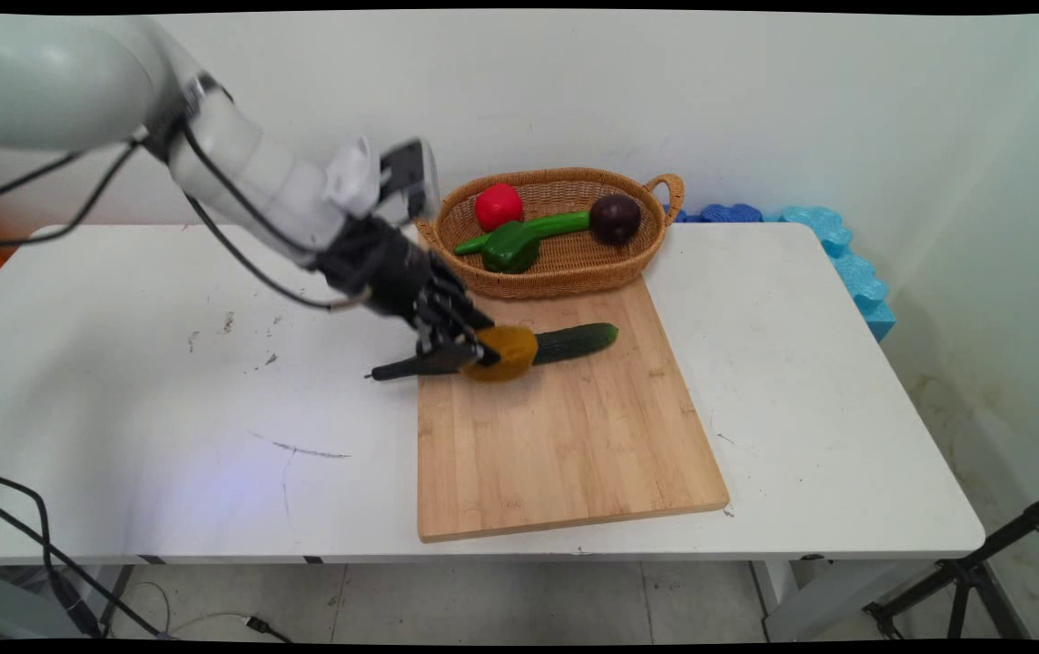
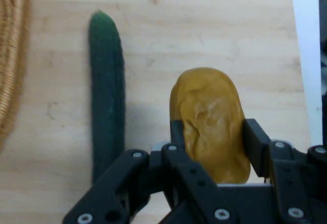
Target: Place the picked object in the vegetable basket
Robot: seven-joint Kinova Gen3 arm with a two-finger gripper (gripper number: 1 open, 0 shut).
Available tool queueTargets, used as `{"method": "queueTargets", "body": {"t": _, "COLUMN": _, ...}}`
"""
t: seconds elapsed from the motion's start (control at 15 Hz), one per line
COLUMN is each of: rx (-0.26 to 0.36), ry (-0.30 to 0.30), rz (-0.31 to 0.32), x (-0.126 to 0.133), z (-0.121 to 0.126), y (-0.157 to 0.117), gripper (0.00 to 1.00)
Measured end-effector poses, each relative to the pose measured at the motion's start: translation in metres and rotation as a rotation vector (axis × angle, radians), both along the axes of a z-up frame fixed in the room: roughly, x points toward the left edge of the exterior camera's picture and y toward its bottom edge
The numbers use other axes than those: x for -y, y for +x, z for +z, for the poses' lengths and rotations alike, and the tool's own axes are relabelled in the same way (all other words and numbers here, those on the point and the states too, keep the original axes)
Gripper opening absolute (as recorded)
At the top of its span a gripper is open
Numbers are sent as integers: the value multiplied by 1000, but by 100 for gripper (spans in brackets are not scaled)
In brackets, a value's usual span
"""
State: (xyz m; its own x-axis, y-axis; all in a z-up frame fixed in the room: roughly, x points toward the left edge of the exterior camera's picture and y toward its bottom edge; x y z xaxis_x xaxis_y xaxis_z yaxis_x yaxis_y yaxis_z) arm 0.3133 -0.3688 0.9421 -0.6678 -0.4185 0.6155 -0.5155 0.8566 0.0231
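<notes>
My gripper (image 1: pixel 480 351) is shut on a yellow-brown potato (image 1: pixel 507 352) low over the far left corner of the wooden cutting board (image 1: pixel 565 436). In the hand view the gripper (image 2: pixel 214 132) has one black finger on each side of the potato (image 2: pixel 209 117). A dark green cucumber (image 1: pixel 576 342) lies on the board partly hidden behind the potato in the main view, showing on both sides of it. The hand view shows the cucumber (image 2: pixel 107 96) running alongside the potato on the left. The potato is held up off the board (image 2: pixel 204 25).
A wicker basket (image 1: pixel 642 254) stands behind the board against the wall, holding a red fruit (image 1: pixel 499 205), a green pepper (image 1: pixel 512 243) and a dark purple fruit (image 1: pixel 616 218). Blue foam pieces (image 1: pixel 837 250) lie off the table's far right corner.
</notes>
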Motion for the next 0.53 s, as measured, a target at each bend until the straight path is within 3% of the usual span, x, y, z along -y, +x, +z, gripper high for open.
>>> {"method": "queueTargets", "body": {"t": 0.2, "rx": -28, "ry": -19, "rz": 46, "x": 19, "z": 33, "y": 8, "gripper": 0}}
{"method": "queueTargets", "body": {"t": 0.53, "rx": -41, "ry": -48, "rz": 160, "x": 66, "z": 61, "y": 17, "gripper": 0}}
